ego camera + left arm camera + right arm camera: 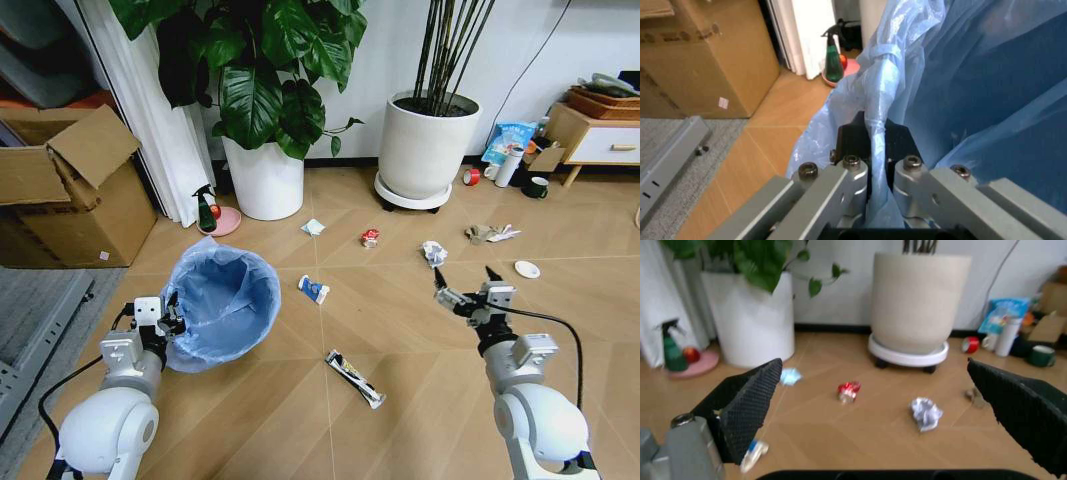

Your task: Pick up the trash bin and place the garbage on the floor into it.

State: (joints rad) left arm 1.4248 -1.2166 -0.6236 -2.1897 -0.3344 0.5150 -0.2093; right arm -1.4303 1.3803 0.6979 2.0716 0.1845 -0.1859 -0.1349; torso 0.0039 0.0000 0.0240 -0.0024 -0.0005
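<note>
Clearly the left hand (168, 318) is clamping the near-left rim of the trash bin (225, 300), its fingers (852, 176) closed together on a fold of the light-blue bag, and the bin is tilting with its mouth facing up and to the right. Judging from that, the hold is mostly on thin plastic, so the bin needs carrying slowly and level, or the liner could be slipping off. Right of the bin, garbage is lying scattered on the floor (420, 340): a blue-white wrapper (313, 289) just beside it, a black-white wrapper (355, 379) nearer, a red wrapper (370, 237) and crumpled white paper (433, 252) farther off, and a white disc (527, 268) at far right. The right hand (463, 279) is hovering with its fingers wide apart, near the crumpled paper. A good approach would be coming straight down over one piece, fingers straddling it, closing at floor level without scraping.
</note>
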